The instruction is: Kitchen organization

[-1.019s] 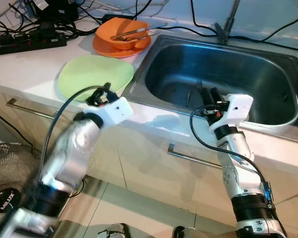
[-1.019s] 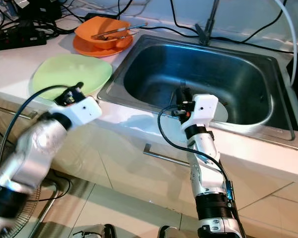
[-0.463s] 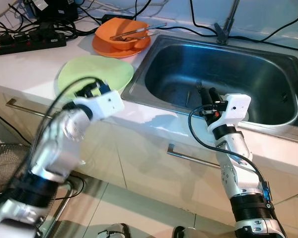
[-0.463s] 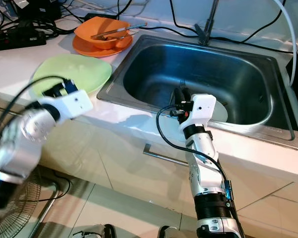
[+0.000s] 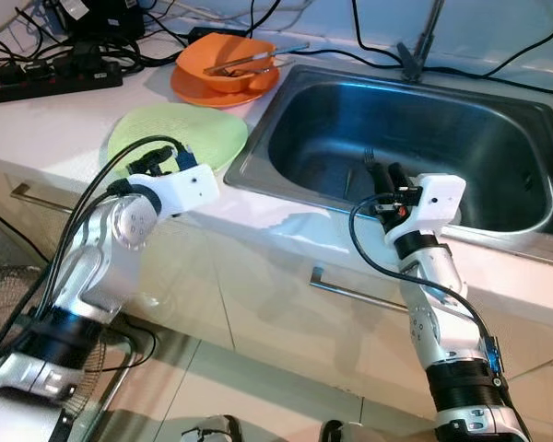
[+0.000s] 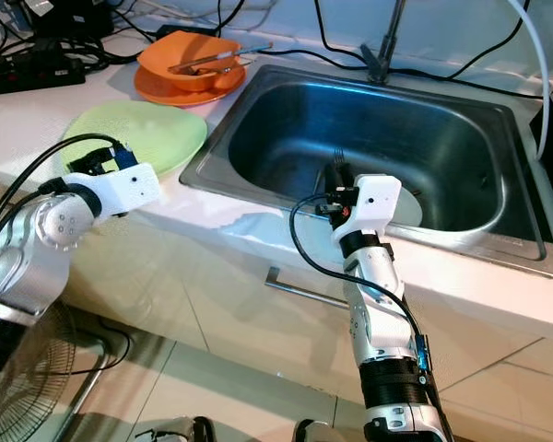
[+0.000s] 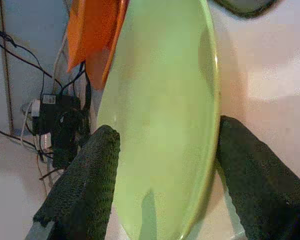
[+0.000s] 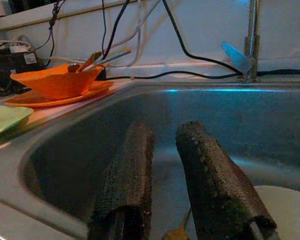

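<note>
The green plate (image 5: 178,136) lies flat on the counter (image 5: 37,120) beside the sink (image 5: 286,83), straight ahead of the left gripper (image 7: 162,165), whose fingers spread wide to either side of its near rim; the right gripper (image 8: 162,170), fingers slightly parted and empty, hovers over the sink, farther off.

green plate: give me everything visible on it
The green plate is pale lime, shallow, smooth and glossy, likely plastic or melamine, with nothing on it. It lies flat on the white counter, between the sink and a power strip, just in front of the orange dishes. The left gripper is open, its fingers straddling the near rim.
</note>
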You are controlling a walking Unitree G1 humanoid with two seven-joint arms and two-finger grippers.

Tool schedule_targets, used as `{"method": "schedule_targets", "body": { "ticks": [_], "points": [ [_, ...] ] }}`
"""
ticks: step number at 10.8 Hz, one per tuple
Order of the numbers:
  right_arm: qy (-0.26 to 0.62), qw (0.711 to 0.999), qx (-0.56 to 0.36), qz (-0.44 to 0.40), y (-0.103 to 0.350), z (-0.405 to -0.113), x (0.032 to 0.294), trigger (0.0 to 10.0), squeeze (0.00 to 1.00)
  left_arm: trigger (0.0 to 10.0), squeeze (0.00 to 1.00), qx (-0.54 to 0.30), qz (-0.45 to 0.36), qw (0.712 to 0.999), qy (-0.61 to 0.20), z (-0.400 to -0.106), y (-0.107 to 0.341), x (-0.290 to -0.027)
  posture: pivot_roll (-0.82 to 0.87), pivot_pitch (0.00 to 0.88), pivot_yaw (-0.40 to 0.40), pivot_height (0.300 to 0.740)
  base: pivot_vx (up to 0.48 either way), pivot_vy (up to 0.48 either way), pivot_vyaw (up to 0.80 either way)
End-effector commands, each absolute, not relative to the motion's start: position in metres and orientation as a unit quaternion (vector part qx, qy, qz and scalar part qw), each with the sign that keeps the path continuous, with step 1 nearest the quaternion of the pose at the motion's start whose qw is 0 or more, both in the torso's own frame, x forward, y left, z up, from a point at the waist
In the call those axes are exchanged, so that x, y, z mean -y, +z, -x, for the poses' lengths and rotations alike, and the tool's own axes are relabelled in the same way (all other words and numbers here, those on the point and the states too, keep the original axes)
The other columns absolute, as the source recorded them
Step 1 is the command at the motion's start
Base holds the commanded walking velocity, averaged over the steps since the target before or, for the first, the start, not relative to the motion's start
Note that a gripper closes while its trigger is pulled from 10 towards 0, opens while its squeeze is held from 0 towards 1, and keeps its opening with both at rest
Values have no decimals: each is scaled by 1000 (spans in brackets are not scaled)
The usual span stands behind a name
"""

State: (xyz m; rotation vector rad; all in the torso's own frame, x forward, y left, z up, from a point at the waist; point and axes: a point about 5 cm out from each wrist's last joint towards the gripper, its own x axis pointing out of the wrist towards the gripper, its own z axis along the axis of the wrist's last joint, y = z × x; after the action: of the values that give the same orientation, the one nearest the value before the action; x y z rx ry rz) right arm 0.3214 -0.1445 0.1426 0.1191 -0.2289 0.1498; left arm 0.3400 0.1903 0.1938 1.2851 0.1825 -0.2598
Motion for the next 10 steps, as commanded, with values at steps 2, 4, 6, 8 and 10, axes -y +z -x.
{"method": "schedule_targets", "body": {
  "ticks": [2,4,6,8,10],
  "points": [
    [75,990,101,-61,139,-322,143,10000,0,10000,0,-94,-616,773,-116,-345,192,-192,71,76,15,740,0,0,0],
    [75,990,99,-61,139,-323,143,10000,0,10000,0,-95,-617,773,-117,-349,189,-190,69,71,16,740,0,0,0],
    [74,990,100,-62,140,-324,142,10000,0,0,0,-96,-619,770,-122,-350,186,-187,67,66,15,740,0,0,0],
    [74,990,101,-62,140,-325,142,10000,0,0,0,-88,-618,770,-129,-352,186,-182,65,65,17,740,0,0,0],
    [73,990,100,-61,140,-325,143,10000,0,0,0,-84,-618,770,-136,-353,186,-178,63,67,18,740,0,0,0]
  ]
}}
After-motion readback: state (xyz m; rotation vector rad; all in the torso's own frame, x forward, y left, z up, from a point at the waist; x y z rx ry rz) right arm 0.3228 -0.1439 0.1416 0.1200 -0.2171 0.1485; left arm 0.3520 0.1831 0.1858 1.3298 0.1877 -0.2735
